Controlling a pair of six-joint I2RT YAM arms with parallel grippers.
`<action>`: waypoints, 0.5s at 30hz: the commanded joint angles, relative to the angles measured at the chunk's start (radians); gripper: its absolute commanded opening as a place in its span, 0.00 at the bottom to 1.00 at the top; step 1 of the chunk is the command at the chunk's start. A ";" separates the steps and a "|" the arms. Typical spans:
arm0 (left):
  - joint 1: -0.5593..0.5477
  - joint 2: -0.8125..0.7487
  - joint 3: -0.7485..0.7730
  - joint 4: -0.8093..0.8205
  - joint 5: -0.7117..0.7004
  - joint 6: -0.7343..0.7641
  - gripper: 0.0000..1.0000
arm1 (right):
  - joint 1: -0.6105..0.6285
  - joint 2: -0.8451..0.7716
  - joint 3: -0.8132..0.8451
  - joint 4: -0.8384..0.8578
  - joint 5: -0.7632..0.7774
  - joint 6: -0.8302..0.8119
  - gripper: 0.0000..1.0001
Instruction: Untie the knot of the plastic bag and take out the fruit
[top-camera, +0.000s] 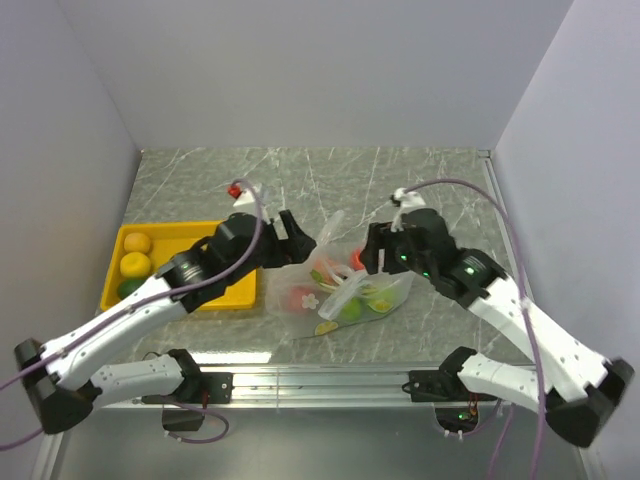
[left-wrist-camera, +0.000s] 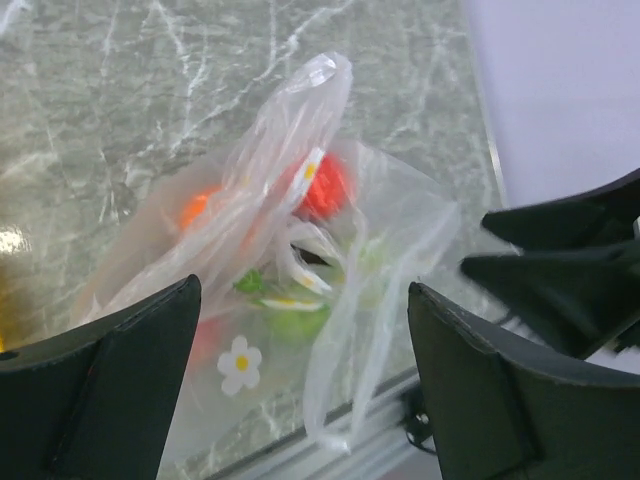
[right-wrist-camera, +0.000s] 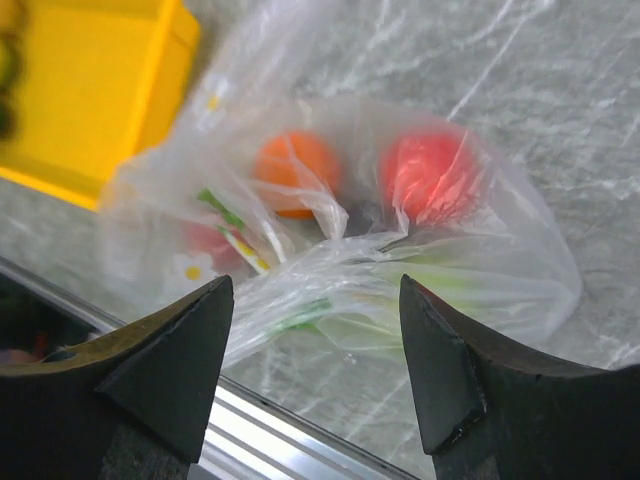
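nearest me the rail (top-camera: 320, 384) runs along the table's front edge, between the two arm bases; just past it the bag (top-camera: 340, 290) lies crumpled on the grey marbled table (top-camera: 200, 180), about midway between the arms; the fruit (top-camera: 352, 308) is inside it; through the film i see an orange fruit (right-wrist-camera: 295, 170) and a red fruit (right-wrist-camera: 430, 175) side by side, a green fruit (left-wrist-camera: 295, 322) towards the rail, and something pink-red (right-wrist-camera: 205, 240) too blurred to name; the markings i can read on the bag are a printed white daisy (left-wrist-camera: 240, 362) with a yellow centre and printed lemon slices; the knot (left-wrist-camera: 305, 255) looks to be the whitish bunch of strips at the bag's middle, though i cannot tell whether it is tied; one handle strip (left-wrist-camera: 315, 90) stands up on the far side, its looped end on top; the left gripper (left-wrist-camera: 305, 290) hangs at the bag's far left edge, jaws spread wide, gripping nothing; the right gripper (right-wrist-camera: 315, 285) hangs at the far right edge, likewise released, fingers apart above the film; i cannot tell whether either touches the plastic; left of the bag, just beside it, sits the yellow tray (top-camera: 175, 226), the left arm crossing over it; at its left end lie two yellow fruits (top-camera: 137, 243) and a dark green one (top-camera: 127, 288); beyond, the table runs back to white walls (top-camera: 320, 70).
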 joint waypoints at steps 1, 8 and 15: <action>-0.021 0.118 0.057 -0.012 -0.121 0.034 0.89 | 0.071 0.117 0.042 -0.029 0.107 -0.035 0.75; -0.030 0.440 0.224 0.009 -0.212 0.053 0.87 | 0.094 0.266 0.005 -0.064 0.260 0.069 0.75; -0.084 0.658 0.317 -0.055 -0.254 -0.042 0.61 | 0.057 0.229 -0.171 -0.039 0.226 0.158 0.49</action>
